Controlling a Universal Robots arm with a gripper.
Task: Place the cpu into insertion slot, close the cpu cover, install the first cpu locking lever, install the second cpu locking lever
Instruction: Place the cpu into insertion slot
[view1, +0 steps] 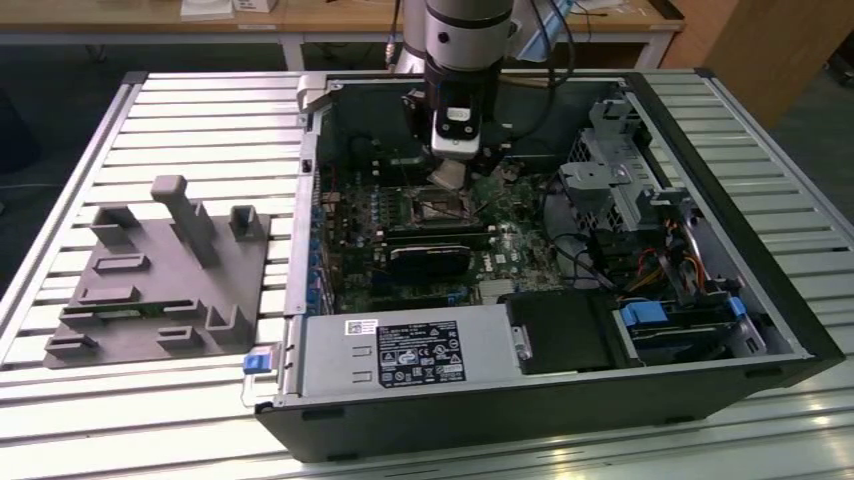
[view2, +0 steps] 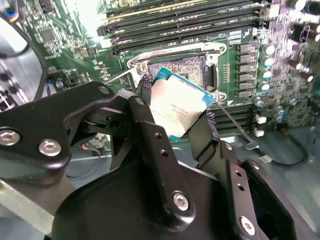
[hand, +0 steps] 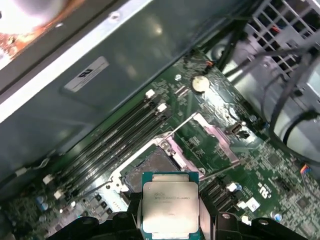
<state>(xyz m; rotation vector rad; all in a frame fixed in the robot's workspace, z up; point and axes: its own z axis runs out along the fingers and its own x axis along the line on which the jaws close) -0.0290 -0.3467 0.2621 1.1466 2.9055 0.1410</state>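
The black gripper (view2: 172, 120) is clenched edge-on around the cpu (view2: 177, 102), a small flat square chip with a dull silver-grey metal top. It holds it just above the insertion slot (view2: 195, 67), a dark square recess with a thin silvery rim in the green circuit board.

The chip's edges look skewed to the slot's, so lowered this way, a corner could catch the rim or bend the contacts. The cpu cover (hand: 215, 142), a thin silvery frame plate, stands raised beside the slot, where a finger might clip it.

The open black computer case (view1: 561, 400) lies on a ribbed silver metal table (view1: 200, 120). A grey pegged fixture block (view1: 160, 280) sits at the exterior view's left, and a wooden desk (view1: 334, 20) stands beyond.
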